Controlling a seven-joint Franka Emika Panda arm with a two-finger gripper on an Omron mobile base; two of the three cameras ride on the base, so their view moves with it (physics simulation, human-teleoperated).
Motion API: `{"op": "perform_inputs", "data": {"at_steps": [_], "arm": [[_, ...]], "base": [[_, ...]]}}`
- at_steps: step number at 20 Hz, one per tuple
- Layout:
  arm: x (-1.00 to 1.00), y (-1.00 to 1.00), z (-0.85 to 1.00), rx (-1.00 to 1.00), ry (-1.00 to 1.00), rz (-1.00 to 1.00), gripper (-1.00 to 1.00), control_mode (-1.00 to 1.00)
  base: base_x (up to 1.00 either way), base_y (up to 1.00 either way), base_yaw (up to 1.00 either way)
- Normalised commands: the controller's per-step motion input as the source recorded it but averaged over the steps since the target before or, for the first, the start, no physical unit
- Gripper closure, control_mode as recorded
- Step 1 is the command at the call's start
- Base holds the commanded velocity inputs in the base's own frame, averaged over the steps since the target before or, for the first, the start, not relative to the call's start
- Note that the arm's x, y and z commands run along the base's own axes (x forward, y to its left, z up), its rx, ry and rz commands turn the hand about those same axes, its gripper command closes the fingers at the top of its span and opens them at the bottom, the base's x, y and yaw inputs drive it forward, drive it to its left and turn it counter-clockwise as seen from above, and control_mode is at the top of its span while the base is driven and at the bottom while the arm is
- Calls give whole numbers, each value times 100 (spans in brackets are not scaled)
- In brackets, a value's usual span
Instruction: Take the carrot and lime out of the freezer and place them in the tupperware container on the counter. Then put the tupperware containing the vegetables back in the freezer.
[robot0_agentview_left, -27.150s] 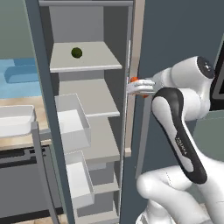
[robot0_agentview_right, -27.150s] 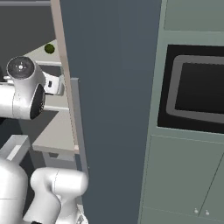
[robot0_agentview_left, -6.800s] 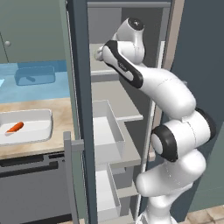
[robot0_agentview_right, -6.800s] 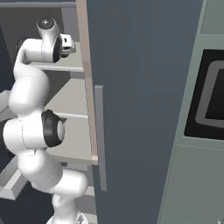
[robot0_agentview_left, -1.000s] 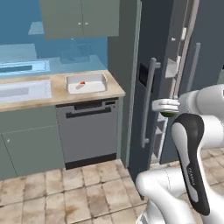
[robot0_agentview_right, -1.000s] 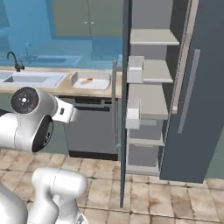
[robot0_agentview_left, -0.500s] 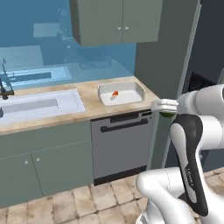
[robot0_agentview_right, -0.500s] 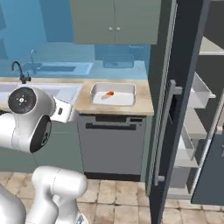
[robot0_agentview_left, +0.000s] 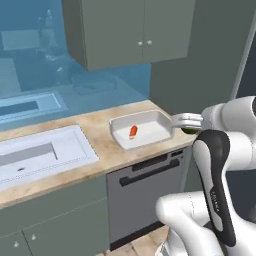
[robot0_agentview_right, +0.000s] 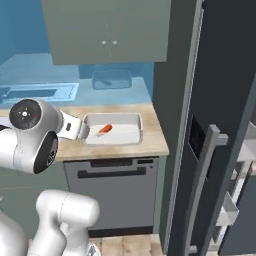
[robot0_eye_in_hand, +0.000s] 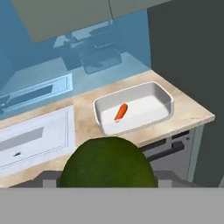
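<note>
We are carrying the lime (robot0_eye_in_hand: 108, 162) in the gripper (robot0_agentview_left: 188, 121), whose jaws are clamped on either side of the dark green ball, and what the coming move turns on is how that ball lies against the tupperware container (robot0_eye_in_hand: 162, 97). In the hand view the lime sits in the foreground at the gripper's tips, and the container lies ahead of it and lower, on the counter (robot0_eye_in_hand: 196, 114), with counter edge between. In the left base view the gripper hangs just beside the container's rim (robot0_agentview_left: 165, 115), at the end toward the robot and off the counter's edge, not yet over its floor. The carrot (robot0_eye_in_hand: 120, 111) already lies inside the container, in the half toward the sink (robot0_eye_in_hand: 35, 137), its long axis running roughly toward the back wall; the container's other half is bare. We judge that the lime must travel forward past the near rim and come down in that bare half, well apart from the carrot, so it settles without rolling out
</note>
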Motion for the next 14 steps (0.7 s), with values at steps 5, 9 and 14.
{"op": "perform_inputs", "data": {"at_steps": [5,9,14], "arm": [[0,0,0,0,0,0,100,100],[0,0,0,0,0,0,100,100],[28,0,-18,0,7,-3,100,-100]], "base": [[70,0,-26],[65,0,-17],[37,0,-9]]}}
